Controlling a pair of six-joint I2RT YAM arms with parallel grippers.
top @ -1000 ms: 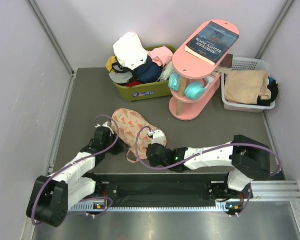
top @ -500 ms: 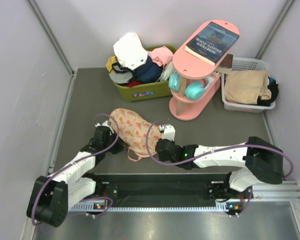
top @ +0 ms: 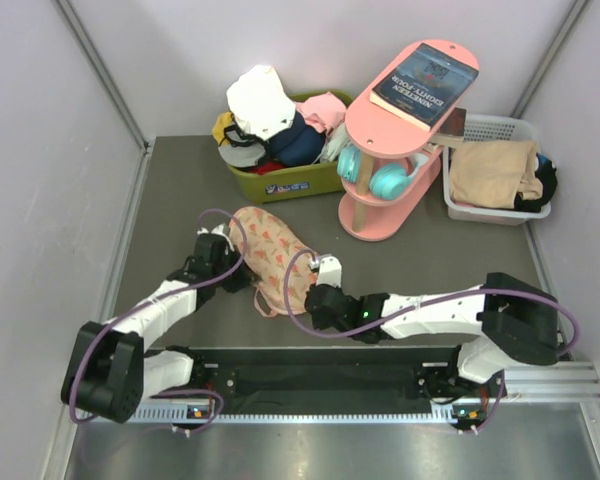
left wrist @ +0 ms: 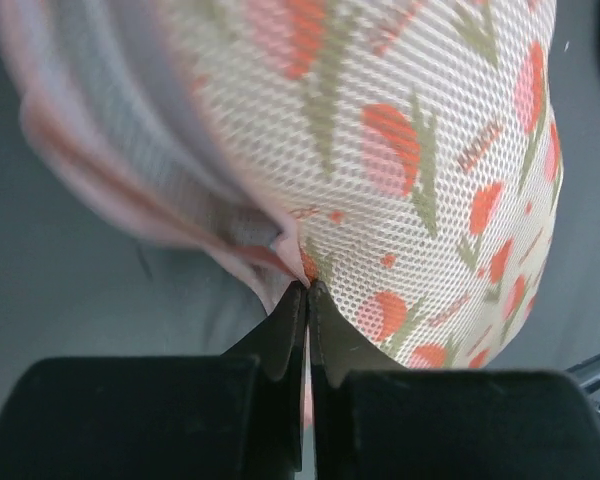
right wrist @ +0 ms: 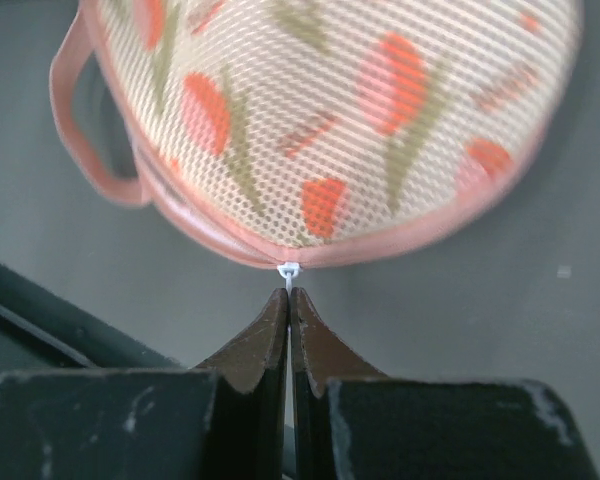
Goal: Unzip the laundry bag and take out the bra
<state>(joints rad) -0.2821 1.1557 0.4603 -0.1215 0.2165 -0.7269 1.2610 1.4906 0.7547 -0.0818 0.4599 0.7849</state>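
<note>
Mesh laundry bag, left of centre in the overhead view, lying on the grey table between the two arms.

**Grips.** The left gripper has its jaws pinched together on the bag's near edge, where the printed mesh meets the pink trim. The right gripper has its jaws closed on the small white zip pull at the bottom edge of the bag. No gap shows in the zip on either side of the pull in the right wrist view.

**Handling.** The bag is judged light, soft and floppy. It will probably drag across the table rather than resist, so one side needs anchoring while the pull travels along the trim. The pull is tiny and likely to slip from the jaws. The thin pink loop, at the upper left of the right wrist view, is a possible alternative hold.

**Clearance.**
- Bare table lies to the left of the bag and above it.
- A green bin of clothes stands at upper centre.
- A pink shelf stands to the upper right, near but apart from the bag.
- A white basket stands at far right.
- The arms' mounting rail closes off the bottom of the frame.
</note>
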